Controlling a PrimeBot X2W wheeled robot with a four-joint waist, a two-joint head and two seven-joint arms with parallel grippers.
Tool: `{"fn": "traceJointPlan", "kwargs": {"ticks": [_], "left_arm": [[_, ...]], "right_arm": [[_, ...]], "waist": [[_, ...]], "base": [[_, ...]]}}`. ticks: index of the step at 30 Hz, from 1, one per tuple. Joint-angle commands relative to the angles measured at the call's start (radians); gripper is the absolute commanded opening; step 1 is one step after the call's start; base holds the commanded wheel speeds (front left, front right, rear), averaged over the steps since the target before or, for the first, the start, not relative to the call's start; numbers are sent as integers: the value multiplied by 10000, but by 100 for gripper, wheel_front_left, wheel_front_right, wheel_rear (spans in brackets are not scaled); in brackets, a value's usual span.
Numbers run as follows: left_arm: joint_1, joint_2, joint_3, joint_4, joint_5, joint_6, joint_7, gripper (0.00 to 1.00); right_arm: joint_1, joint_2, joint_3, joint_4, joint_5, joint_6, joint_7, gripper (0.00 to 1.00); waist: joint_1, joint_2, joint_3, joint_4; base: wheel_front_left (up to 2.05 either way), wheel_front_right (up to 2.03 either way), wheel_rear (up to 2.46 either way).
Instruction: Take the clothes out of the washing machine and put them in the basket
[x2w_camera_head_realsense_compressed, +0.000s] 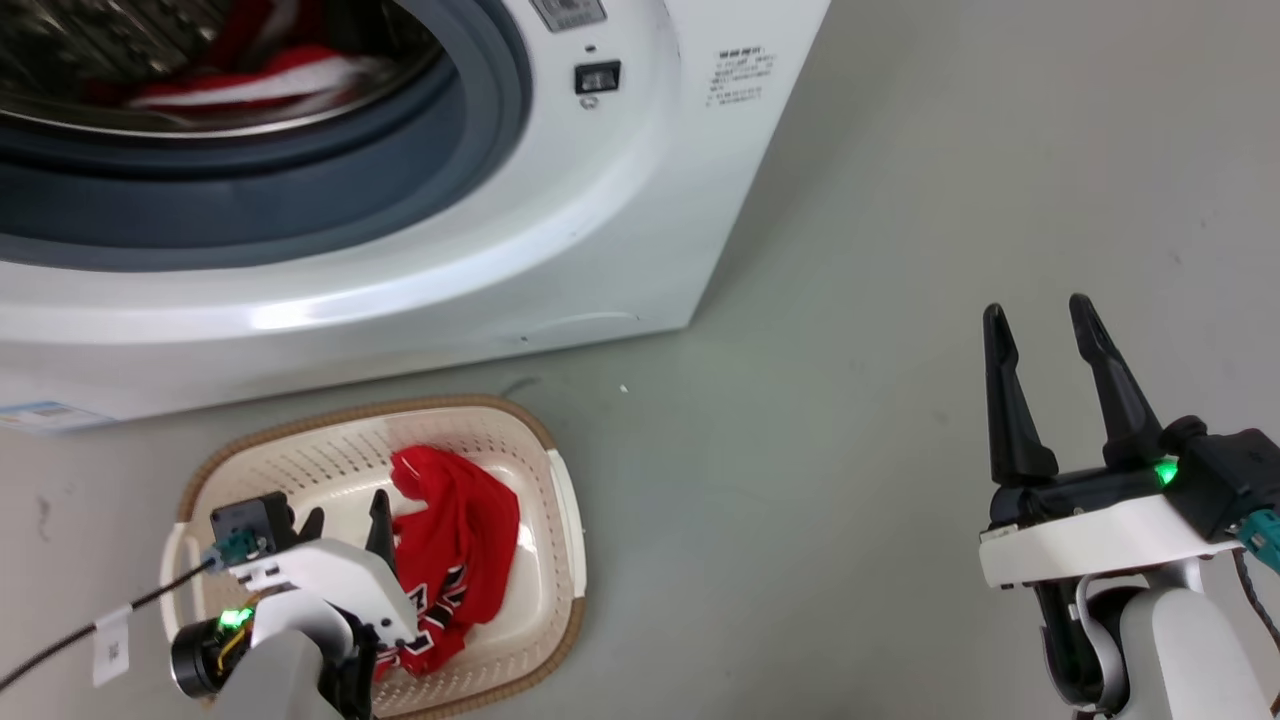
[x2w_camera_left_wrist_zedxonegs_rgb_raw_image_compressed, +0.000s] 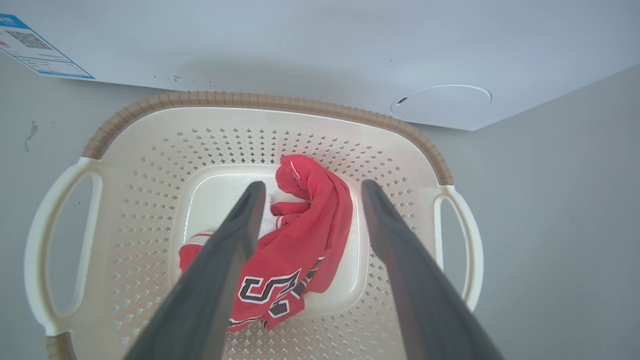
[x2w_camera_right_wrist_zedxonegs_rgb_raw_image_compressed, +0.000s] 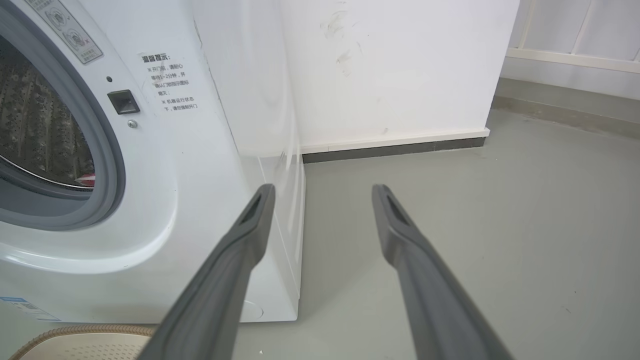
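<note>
As both left pincer and right pincer gape empty, raise the left straight off the jersey in the basket.

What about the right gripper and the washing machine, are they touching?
Apart. Head view shows the right gripper over the floor, well right of the washing machine.

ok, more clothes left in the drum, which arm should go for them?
Probably left. The left gripper hangs open over the basket, just in front of the washing machine, where the red clothes lie in its drum. The right gripper, also open, sits past the machine's corner, farther away.
</note>
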Motion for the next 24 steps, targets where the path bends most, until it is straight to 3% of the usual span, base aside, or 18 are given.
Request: {"fn": "traceJointPlan", "kwargs": {"ticks": [1,9,17,19,24], "left_arm": [[397,-135,127,-359,65,98,-68,100],[1830,-576,965,-3254,813,463,-72,100],[2165,-905,1491,-5773,1685,393,-72,100],[1957,-932,1502,-6030,1834,320,-60,100],[816,-334,1284,-5840,2187,-9,23,100]], "right_arm": [[139,2,-25,-1,-79,-3,68,100],[580,3,-116,-171,-160,-3,375,100],[758,3,-81,-229,-34,-3,480,100],[765,3,-48,-218,23,-3,478,100],[629,5,56,-180,149,-3,387,100]], "waist": [[0,0,-581,326],[0,0,-1330,751],[0,0,-1665,926],[0,0,-1677,890],[0,0,-1446,596]], "base": [[0,0,0],[0,0,0],[0,0,0],[0,0,0],[0,0,0]]}}
